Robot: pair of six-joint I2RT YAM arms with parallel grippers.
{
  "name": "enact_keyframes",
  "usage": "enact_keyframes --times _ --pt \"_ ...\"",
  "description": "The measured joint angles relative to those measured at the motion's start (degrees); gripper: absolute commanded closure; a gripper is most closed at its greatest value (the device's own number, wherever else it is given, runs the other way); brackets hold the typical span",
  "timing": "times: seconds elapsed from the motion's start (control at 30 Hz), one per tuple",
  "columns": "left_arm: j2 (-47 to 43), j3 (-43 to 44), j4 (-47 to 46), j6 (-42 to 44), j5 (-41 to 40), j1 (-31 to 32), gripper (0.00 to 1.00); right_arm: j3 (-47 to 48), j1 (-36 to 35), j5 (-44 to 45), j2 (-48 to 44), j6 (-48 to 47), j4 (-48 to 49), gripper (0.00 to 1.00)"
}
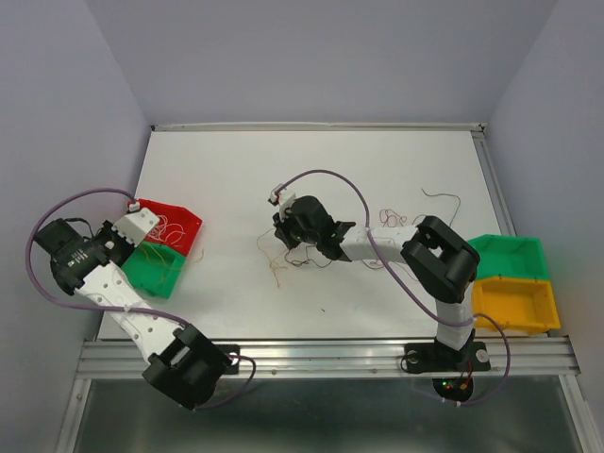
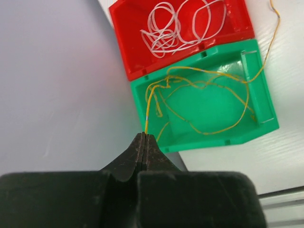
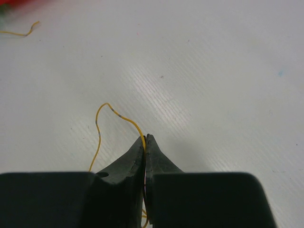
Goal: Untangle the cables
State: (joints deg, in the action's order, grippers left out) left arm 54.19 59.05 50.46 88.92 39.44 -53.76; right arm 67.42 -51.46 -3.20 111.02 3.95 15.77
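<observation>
Two bins are sitting at the tabletop's (image 1: 377,170) left edge, the rear bin (image 1: 179,219) behind the front bin (image 1: 156,272). A coil (image 2: 175,26) is lying in the rear bin. A cable (image 2: 204,102) is lying in the front bin, reaching to the left hand (image 2: 144,138) just outside it. Two more bins (image 1: 514,281) are sitting at the right edge. The right hand (image 3: 145,138) is touching loose cables (image 1: 278,269) at the centre, and more cables (image 1: 396,219) are lying to its right.

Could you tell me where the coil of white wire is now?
In the left wrist view, the white wire coil lies inside the red bin, next to the green bin at the table's left edge.
</observation>
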Motion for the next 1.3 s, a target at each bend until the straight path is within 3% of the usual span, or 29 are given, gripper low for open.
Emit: enact_keyframes --times 0.2,0.53,1.1,1.23,1.3 --pt "2.4 -5.0 -8.8 -11.1 -7.1 11.6 1.0 0.0 0.0 0.0 0.0 0.2 0.1 0.94" --pt "18.5 -4.2 -18.9 -22.0 -19.6 19.7 1.0 0.0 0.0 0.0 0.0 0.2 0.1 0.94" --pt "24.4 -12.9 -22.5 -17.1 -31.3 21.9 1.0 0.0 0.0 0.0 0.0 0.2 0.1 0.93" --pt "25.9 -13.7 -22.7 -16.3 -32.1 22.9 0.96 0.0 0.0 0.0 0.0 0.2 0.1 0.93" --pt "26.8 -13.7 -23.1 -16.5 -32.3 23.5 0.88 0.0 0.0 0.0 0.0 0.2 0.1 0.93"
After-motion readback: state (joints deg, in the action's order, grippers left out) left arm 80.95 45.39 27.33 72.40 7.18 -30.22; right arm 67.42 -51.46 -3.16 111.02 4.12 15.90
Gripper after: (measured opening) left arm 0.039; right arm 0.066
